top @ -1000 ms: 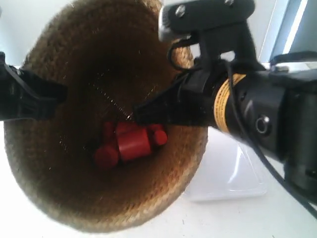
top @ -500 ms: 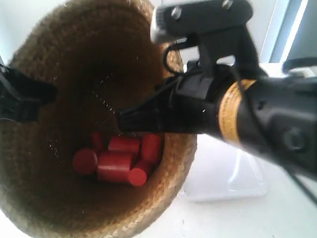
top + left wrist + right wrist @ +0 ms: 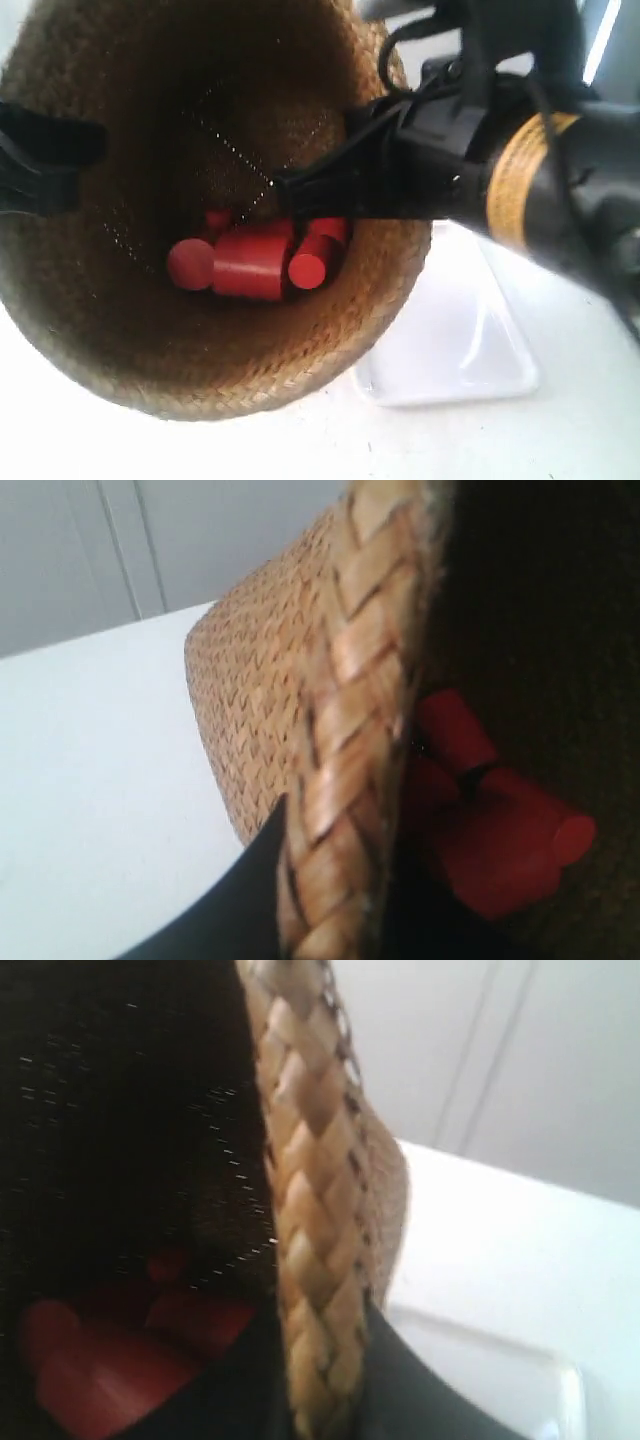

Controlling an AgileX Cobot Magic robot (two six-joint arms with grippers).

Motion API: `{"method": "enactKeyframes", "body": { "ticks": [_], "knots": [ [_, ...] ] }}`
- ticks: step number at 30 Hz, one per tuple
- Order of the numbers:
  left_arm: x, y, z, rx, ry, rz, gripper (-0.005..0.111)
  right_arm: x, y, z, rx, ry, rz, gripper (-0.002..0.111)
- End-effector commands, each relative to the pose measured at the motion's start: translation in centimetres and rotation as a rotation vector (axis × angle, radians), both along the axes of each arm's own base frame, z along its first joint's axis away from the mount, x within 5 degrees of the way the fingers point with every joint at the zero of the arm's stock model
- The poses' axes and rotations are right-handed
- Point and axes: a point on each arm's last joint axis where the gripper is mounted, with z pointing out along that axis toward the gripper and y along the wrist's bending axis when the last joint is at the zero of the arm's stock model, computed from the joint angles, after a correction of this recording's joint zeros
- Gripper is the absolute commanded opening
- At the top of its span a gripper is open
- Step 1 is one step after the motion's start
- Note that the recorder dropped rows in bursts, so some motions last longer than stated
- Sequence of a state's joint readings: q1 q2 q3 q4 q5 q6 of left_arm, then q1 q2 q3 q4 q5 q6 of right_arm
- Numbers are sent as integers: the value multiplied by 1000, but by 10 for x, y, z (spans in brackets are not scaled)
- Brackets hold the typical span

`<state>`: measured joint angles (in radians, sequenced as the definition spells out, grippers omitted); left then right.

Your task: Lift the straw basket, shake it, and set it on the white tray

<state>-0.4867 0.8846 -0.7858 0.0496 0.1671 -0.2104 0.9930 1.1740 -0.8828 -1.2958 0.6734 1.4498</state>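
The straw basket hangs in the air, tilted so its dark inside faces the exterior view. Several red cylinders lie at its bottom. My left gripper is shut on the braided rim, with one black finger outside the wall. My right gripper is shut on the opposite rim. In the exterior view the two grippers hold the rim on either side. The white tray lies on the table beside and partly under the basket.
The table is white, and the tray's corner shows past the basket in the right wrist view. Pale wall panels stand behind the table. The bulky black right arm fills the exterior view's upper right.
The basket has swung down and left, then back up and right, with both grippers still on the rim. The red cylinders have rolled about inside it.
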Motion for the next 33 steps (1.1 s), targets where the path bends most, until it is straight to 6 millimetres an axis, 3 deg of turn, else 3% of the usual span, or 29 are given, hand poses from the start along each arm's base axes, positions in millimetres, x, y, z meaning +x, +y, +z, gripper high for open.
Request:
{"method": "enactKeyframes", "body": {
  "ticks": [1, 3, 4, 7, 9, 11, 14, 18, 23, 27, 33],
  "knots": [
    [0, -3, -11, 4, 165, 10, 0, -3, 8, -6, 18, 134, 42, 0],
    [-11, -2, 8, -28, 62, -23, 0, -19, 10, 16, 61, 42, 186, 0],
    [-10, -1, 7, -16, 23, -25, 0, -20, 11, 16, 46, 0, 219, 0],
    [4, -2, -14, -33, 74, 32, 0, 3, 3, -4, -4, -16, 20, 0],
    [3, -2, -17, -30, 160, 47, 0, 5, 1, -7, -15, 41, -27, 0],
    [-3, 0, -8, -43, 146, 39, 0, -4, 0, 3, 42, 61, 57, 0],
    [-5, 1, 10, -81, 78, 36, 0, -6, -12, 8, 9, 38, -4, 0],
    [0, -1, 7, -48, 124, 46, 0, -6, -20, 11, -71, 36, -41, 0],
    [30, -16, -11, -25, 279, 84, 0, 18, -39, 17, -151, 62, -70, 0],
    [57, -31, 5, 9, 336, 88, 0, 41, -61, 17, -131, 150, -107, 0],
    [83, -48, 25, 48, 458, 86, 0, 55, -83, 23, -139, 362, -105, 0]
  ]
}}
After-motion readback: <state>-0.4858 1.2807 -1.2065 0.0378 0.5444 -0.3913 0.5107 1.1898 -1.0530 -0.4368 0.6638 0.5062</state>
